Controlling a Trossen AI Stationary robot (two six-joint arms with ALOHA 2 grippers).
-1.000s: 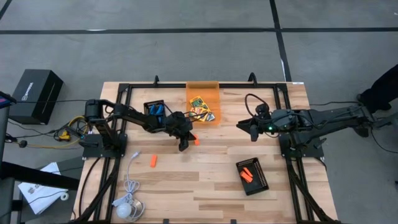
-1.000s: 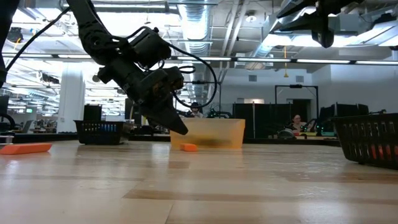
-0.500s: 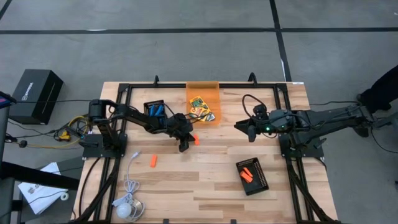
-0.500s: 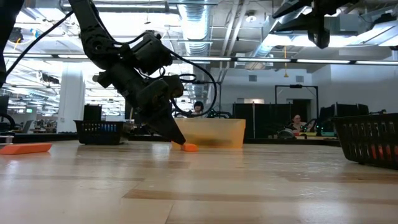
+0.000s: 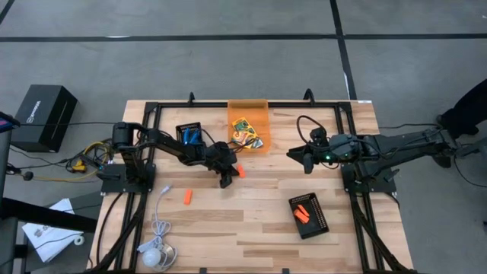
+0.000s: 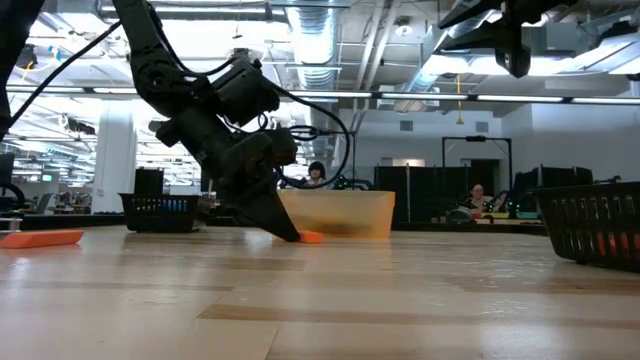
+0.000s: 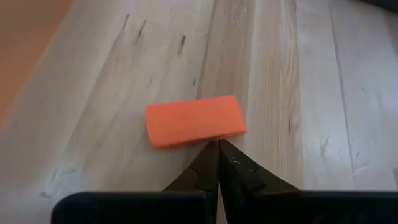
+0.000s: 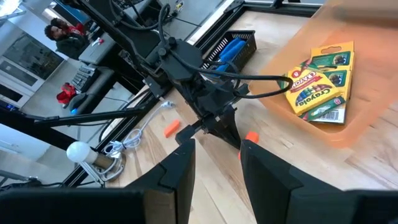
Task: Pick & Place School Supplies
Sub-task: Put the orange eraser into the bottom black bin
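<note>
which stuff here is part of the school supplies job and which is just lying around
Job: orange piece at the shut left gripper; second orange piece; crayon boxes in the orange bin; orange pieces in black tray.
Lying about: white cable with light bulb.

Only readable text I can spot is "Crayola" on the yellow-and-green crayon boxes in the orange bin, out past the right gripper's fingers.

On my desk sit an orange bin, two black trays, and a white cable with its light bulb.
</note>
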